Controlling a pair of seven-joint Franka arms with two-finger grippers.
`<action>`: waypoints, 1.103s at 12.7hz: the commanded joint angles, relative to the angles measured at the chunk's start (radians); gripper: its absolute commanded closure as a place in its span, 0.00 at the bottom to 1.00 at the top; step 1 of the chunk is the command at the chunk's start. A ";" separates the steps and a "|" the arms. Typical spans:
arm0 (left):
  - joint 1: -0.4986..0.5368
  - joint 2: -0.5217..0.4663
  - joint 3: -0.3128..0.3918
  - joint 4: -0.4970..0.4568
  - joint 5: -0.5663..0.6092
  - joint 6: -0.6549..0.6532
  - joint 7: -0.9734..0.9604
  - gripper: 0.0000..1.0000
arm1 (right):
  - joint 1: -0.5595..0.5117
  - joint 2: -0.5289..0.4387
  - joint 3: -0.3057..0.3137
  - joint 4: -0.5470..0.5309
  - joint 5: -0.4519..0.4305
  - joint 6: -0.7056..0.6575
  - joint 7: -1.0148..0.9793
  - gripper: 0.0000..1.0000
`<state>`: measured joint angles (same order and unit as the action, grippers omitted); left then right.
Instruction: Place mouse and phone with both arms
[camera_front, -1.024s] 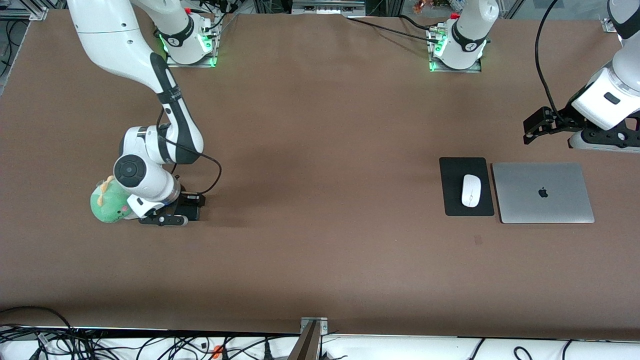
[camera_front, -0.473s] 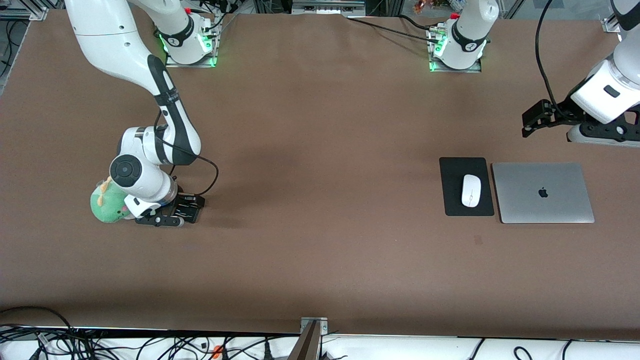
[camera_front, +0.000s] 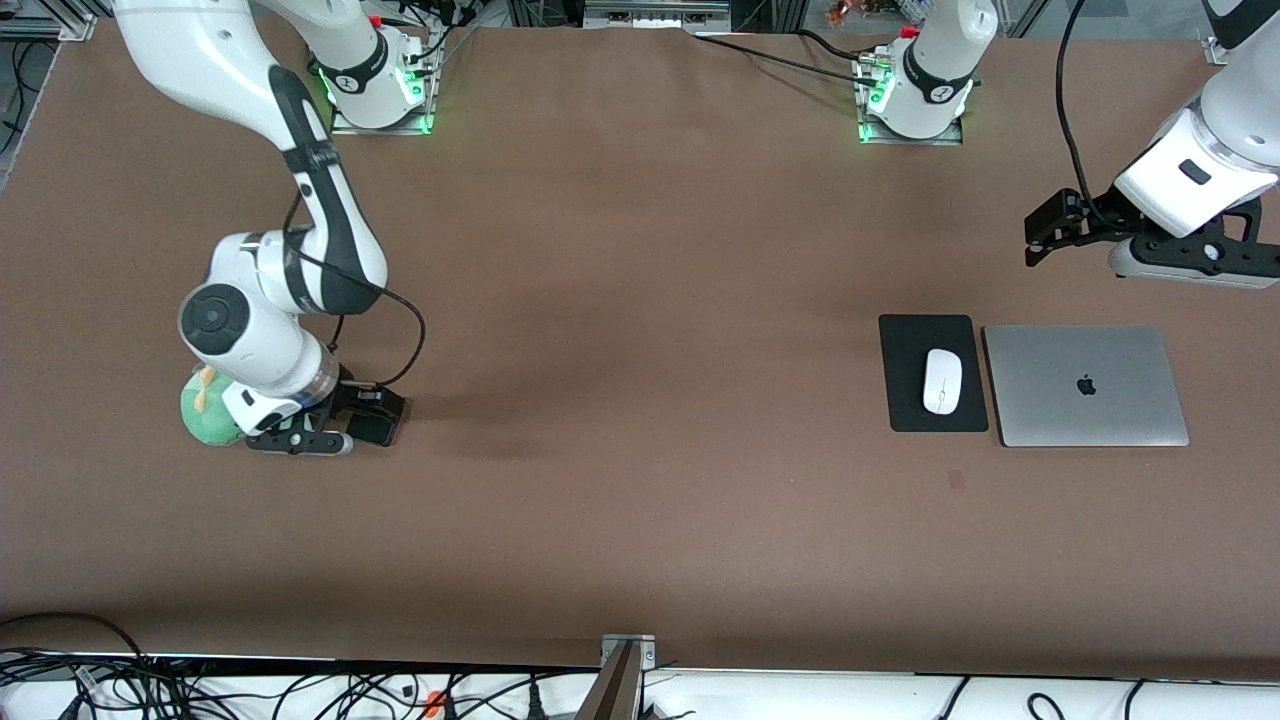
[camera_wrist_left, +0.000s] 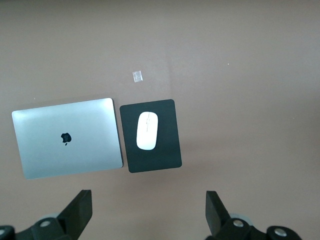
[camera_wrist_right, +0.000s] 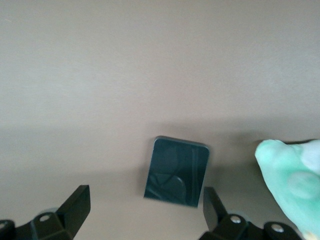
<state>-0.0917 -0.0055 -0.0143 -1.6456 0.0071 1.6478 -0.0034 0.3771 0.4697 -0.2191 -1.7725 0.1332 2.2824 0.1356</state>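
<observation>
Glossy plastic mouse (camera_front: 942, 381), matt mat (camera_front: 909, 345)

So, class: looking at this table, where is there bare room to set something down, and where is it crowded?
The widest bare stretch of table runs between the phone and the mouse mat. It is crowded at each end: the right gripper, phone and green plush toy together, and the mouse, mat and laptop together below the open left gripper.

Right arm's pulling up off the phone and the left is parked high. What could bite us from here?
The green plush toy sits right beside the phone; the right gripper, open above the phone, might brush the toy while moving. The mouse lies on the black mat beside the laptop; the open left gripper above could nudge either if it descends.
</observation>
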 joint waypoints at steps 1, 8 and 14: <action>0.003 -0.004 0.002 0.016 -0.019 -0.019 0.002 0.00 | -0.003 -0.083 0.009 0.065 0.013 -0.165 -0.022 0.00; -0.002 -0.004 -0.001 0.016 -0.016 -0.020 -0.003 0.00 | -0.009 -0.271 -0.026 0.214 0.005 -0.538 -0.008 0.00; -0.003 -0.002 -0.001 0.029 -0.016 -0.031 -0.004 0.00 | -0.009 -0.448 -0.049 0.127 -0.072 -0.618 -0.057 0.00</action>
<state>-0.0920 -0.0057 -0.0166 -1.6429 0.0065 1.6464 -0.0034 0.3692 0.0780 -0.2753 -1.5818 0.0978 1.6613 0.0972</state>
